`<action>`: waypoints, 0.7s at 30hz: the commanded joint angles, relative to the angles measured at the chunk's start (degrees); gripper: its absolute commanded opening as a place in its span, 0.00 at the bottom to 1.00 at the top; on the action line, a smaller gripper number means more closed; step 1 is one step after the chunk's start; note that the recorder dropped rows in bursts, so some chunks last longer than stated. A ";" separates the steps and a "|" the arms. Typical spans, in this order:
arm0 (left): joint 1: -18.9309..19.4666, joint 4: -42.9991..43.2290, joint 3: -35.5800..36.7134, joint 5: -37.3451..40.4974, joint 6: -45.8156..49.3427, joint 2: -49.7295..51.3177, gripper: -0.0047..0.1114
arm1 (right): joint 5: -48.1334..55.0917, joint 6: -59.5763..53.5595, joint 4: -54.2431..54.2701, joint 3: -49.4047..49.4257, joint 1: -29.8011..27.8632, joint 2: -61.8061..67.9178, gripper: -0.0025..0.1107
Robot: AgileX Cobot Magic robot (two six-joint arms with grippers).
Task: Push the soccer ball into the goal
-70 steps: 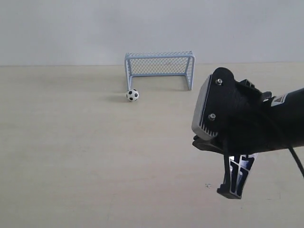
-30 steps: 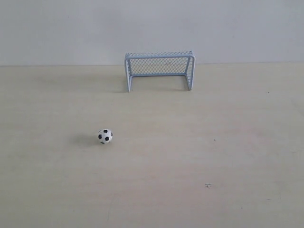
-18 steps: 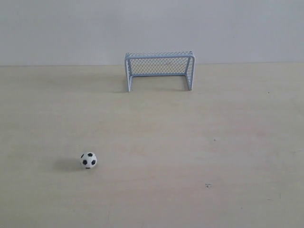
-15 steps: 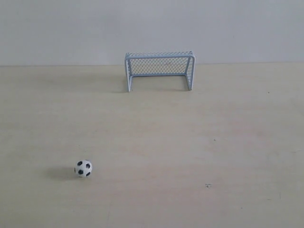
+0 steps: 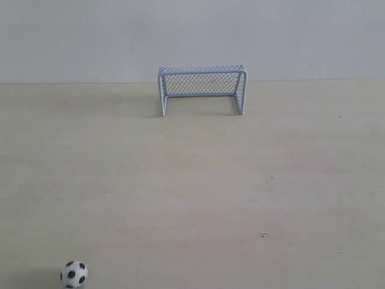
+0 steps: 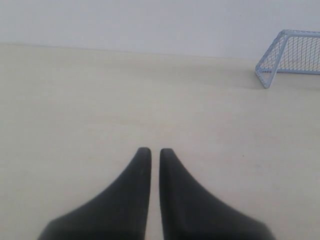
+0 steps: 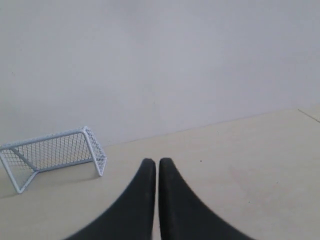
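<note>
The soccer ball (image 5: 73,274) sat on the pale table (image 5: 240,180) at the near left corner of the exterior view, well apart from the goal (image 5: 202,84) and off to the left of its mouth. The goal stood upright at the far edge of the table, before the plain wall (image 5: 192,36). Its long axis, the crossbar, ran left to right across that view, and its open mouth faced the near side. The left gripper (image 6: 151,150) had its fingers drawn to a thin slit with nothing between them. The right gripper (image 7: 153,161) was likewise nearly closed and empty, above the table with the goal ahead of it.
</note>
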 commanded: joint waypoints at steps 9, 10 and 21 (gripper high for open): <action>0.11 0.07 -0.23 -0.49 -0.30 -0.13 0.09 | 4.73 -1.77 -0.14 0.29 -0.44 -0.39 0.02; 0.11 0.07 -0.23 -0.49 -0.30 -0.13 0.09 | 4.84 -1.75 -0.14 0.29 -0.44 -0.39 0.02; 0.11 0.07 -0.23 -0.49 -0.30 -0.13 0.09 | 9.24 5.63 -13.41 0.29 -0.44 -0.39 0.02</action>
